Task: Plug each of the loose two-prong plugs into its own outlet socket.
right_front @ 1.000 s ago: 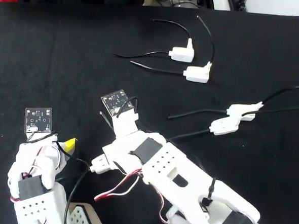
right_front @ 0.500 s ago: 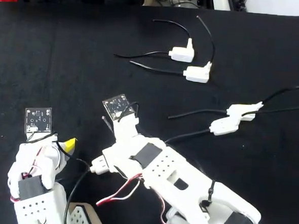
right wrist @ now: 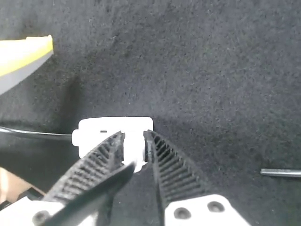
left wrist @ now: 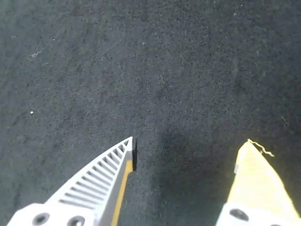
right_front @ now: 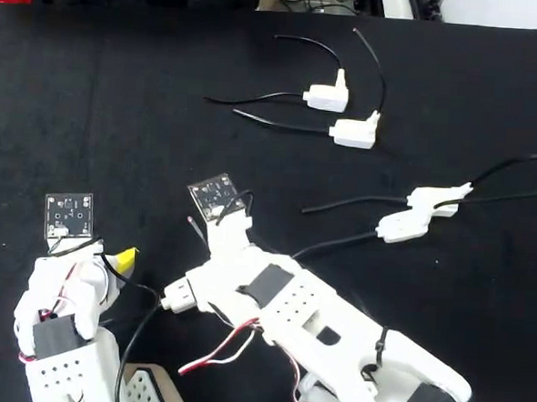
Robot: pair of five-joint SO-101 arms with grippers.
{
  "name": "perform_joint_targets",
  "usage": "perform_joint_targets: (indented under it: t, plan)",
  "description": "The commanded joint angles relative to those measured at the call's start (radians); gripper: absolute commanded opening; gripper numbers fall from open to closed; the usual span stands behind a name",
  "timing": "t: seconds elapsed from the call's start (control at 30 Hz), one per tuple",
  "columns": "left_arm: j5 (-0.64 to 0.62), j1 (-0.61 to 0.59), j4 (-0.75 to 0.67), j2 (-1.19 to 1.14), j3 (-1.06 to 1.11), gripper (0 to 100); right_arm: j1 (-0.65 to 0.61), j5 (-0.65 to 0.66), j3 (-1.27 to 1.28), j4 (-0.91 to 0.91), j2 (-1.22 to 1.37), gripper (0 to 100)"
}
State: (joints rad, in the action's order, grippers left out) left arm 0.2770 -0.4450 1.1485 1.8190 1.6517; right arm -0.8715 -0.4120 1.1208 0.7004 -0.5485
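My right gripper (right wrist: 134, 136) is shut on a white two-prong plug (right wrist: 101, 132) just above the black mat, its black cable running back past the fingers. From above, the outlet socket that plug (right_front: 176, 296) sits in pokes out at the near-left side of the right arm (right_front: 272, 292). My left gripper (left wrist: 188, 141) stands open over bare mat, and its yellow fingertip (right_front: 128, 258) is a short way left of the held plug. Two white connectors (right_front: 327, 97) (right_front: 355, 132) with black leads lie at the far centre. Two more (right_front: 437, 198) (right_front: 404, 226) lie at the right.
The black mat (right_front: 101, 109) covers the whole table. Thin black cables (right_front: 341, 201) run from the connectors across the middle and right. A loose cable end (right wrist: 280, 173) lies near the right gripper. Red and white wires (right_front: 223, 344) hang off the right arm.
The right arm's wrist has come down slightly toward the mat, still holding the plug. The left arm has stayed still.
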Motion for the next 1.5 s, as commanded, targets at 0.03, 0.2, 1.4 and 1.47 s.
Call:
perform_joint_targets:
  t: [0.03, 0.2, 1.4, 1.47]
  plan:
    - [0.008, -0.002, -0.025, 0.008, -0.005, 34, -0.037, -0.006, 0.018, -0.014, 0.004, 1.2]
    - [0.008, -0.002, -0.025, 0.008, -0.005, 34, -0.127, -0.006, 0.016, -0.031, 0.048, 1.2]
    - [0.008, -0.002, -0.02, 0.008, -0.005, 34, 0.442, 0.431, -0.228, -0.482, 0.274, 1.2]
    - [0.008, -0.002, -0.02, 0.008, -0.005, 34, 0.462, 0.431, -0.329, -0.485, 0.401, 1.2]
